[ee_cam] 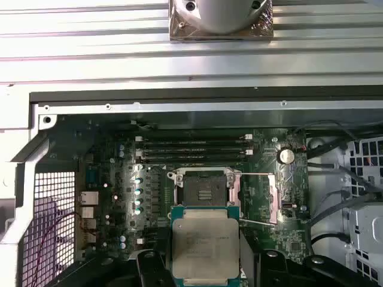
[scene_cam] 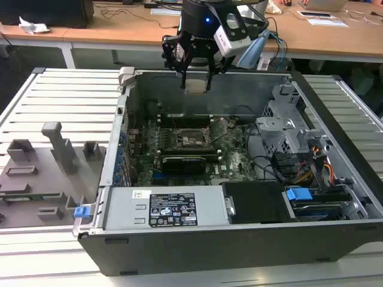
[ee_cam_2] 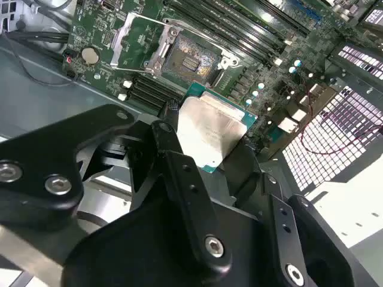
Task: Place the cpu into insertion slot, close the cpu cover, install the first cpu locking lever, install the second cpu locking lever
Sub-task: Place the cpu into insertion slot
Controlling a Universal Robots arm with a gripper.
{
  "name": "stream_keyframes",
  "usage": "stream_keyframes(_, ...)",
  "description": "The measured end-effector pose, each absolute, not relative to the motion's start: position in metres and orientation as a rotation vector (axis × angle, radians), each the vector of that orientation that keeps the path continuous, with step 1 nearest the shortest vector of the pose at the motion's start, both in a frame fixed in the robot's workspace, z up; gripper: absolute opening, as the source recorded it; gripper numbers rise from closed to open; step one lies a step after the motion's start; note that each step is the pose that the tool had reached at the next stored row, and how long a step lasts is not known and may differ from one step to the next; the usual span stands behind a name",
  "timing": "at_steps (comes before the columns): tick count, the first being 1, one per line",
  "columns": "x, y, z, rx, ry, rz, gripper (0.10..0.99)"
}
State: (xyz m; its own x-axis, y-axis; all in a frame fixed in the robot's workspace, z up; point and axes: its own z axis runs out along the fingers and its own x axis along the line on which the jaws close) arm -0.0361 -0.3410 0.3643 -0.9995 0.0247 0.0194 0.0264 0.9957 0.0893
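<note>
My gripper (scene_cam: pixel 196 82) hangs above the open computer case, over its back wall, shut on the cpu (scene_cam: pixel 196 86), a pale silver square chip held flat by two opposite edges. In both wrist views the cpu (ee_cam_2: pixel 209 128) (ee_cam: pixel 204 242) sits between black fingers (ee_cam_2: pixel 169 122), well above the motherboard. The insertion slot (scene_cam: pixel 190 139) (ee_cam_2: pixel 190 57) (ee_cam: pixel 204 190) lies open with its dark centre bare. The cpu cover (ee_cam_2: pixel 136 42) (ee_cam: pixel 258 197) is swung back beside the slot. A thin locking lever (scene_cam: pixel 219 135) stands raised next to the slot.
A black card (scene_cam: pixel 185 162) sits just in front of the slot, and long memory slots (ee_cam: pixel 194 146) lie on its far side. The labelled power supply (scene_cam: pixel 172 209) spans the case front, and a grey drive cage (scene_cam: pixel 287 128) fills the exterior view's right. Grey fixtures (scene_cam: pixel 51 161) stand outside, left.
</note>
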Motion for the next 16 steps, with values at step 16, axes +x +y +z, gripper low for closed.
stream_keyframes(16,-0.0361,-0.341,0.3622,-0.408,-3.104,-0.139,0.541)
